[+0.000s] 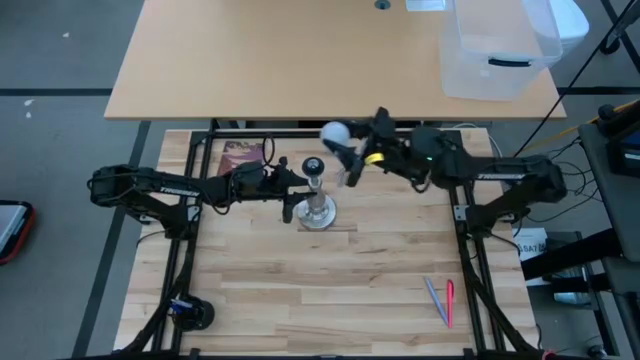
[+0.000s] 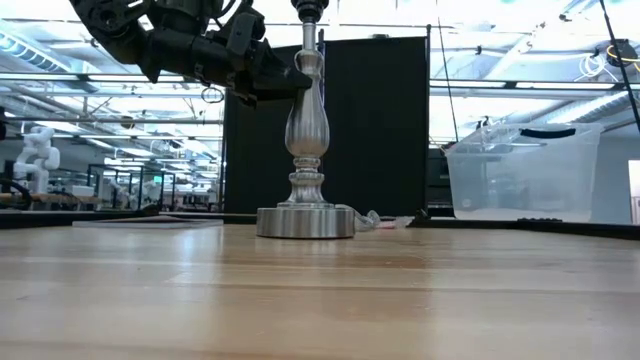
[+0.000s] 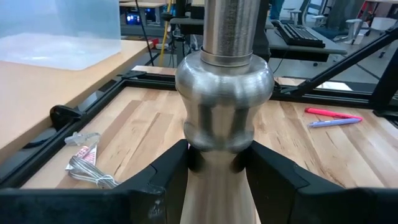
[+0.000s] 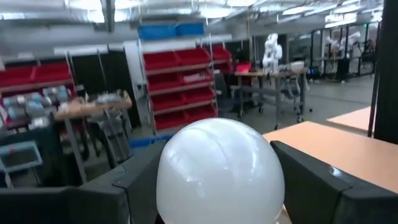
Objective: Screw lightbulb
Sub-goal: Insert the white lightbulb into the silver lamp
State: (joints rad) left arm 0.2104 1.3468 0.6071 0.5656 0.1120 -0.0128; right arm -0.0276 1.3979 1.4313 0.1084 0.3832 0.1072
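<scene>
above the wooden tabletop (image 1: 380, 280), the right hand (image 1: 343, 150) is clamped on the lightbulb (image 1: 334, 133) beside the lamp stand (image 1: 316, 198), whose stem the left hand (image 1: 296, 184) grips.

1. Lightbulb (image 1: 335, 133): one, white, just beside the top of the lamp stand (image 1: 316, 205).
2. Lamp stand: one, silver.
3. Grippers: two; the left gripper (image 1: 296, 181) clamped on the stand's stem, the right gripper (image 1: 347, 148) clamped on the bulb.
4. Pens (image 1: 441, 299): two, well apart from the stand.
5. Clear bin (image 1: 495, 50): one, on the far table beyond the stand.
</scene>
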